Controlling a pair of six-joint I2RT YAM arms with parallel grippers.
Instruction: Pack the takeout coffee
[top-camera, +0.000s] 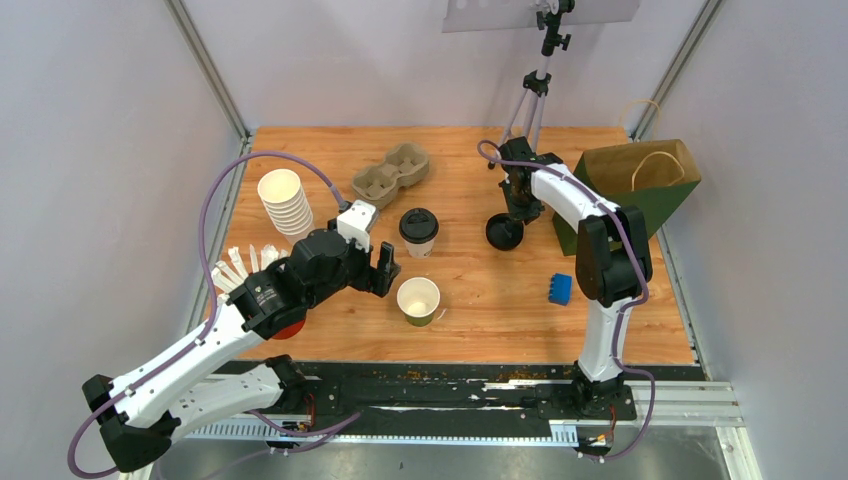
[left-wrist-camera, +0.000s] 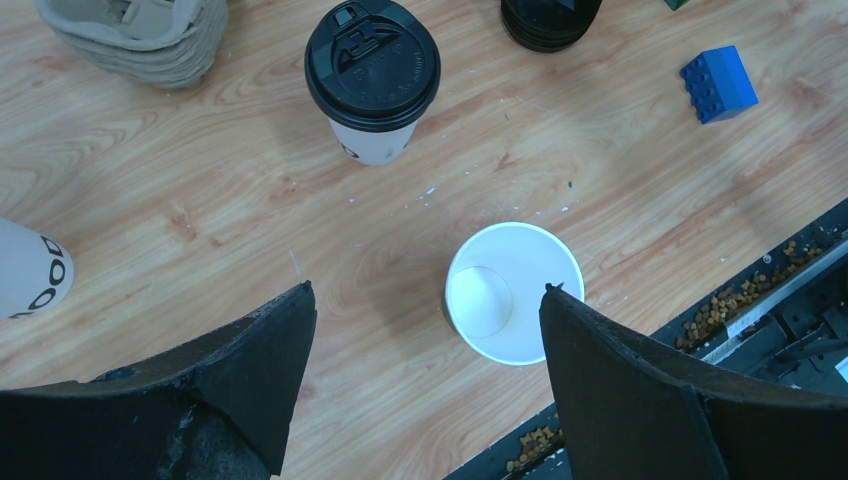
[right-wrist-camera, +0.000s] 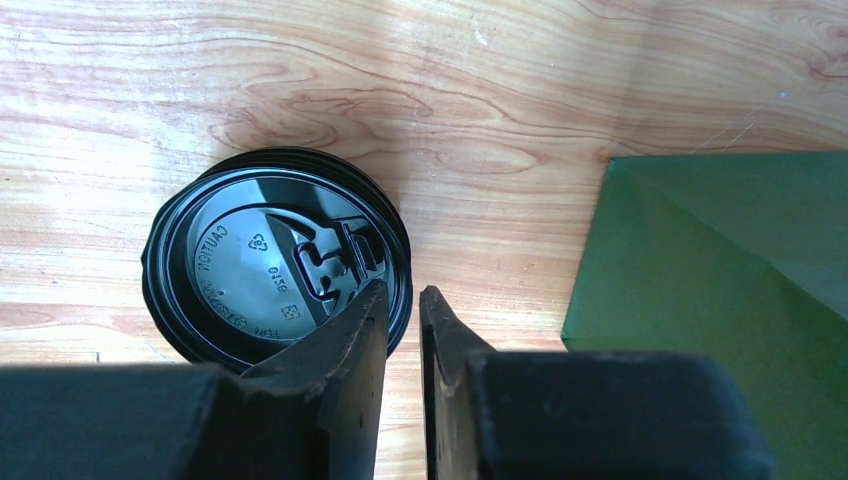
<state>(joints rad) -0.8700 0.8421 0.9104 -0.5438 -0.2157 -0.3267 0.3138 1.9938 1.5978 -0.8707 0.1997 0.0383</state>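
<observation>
Olive-sided cup (left-wrist-camera: 513, 292) stands lidless near the worktop's (left-wrist-camera: 200, 200) front edge, under the spread left pincer (left-wrist-camera: 428, 291). The white-sided cup (left-wrist-camera: 372, 80) stands lidded just behind it. The right pincer (right-wrist-camera: 404, 295) is nearly pressed together at the rim of a black lid (right-wrist-camera: 260, 270) beside the green bag (right-wrist-camera: 720, 280); whether it truly pinches that rim I cannot tell. Such a thin edge hold could let the lid slip or tilt, and a crooked press might tip the open cup
</observation>
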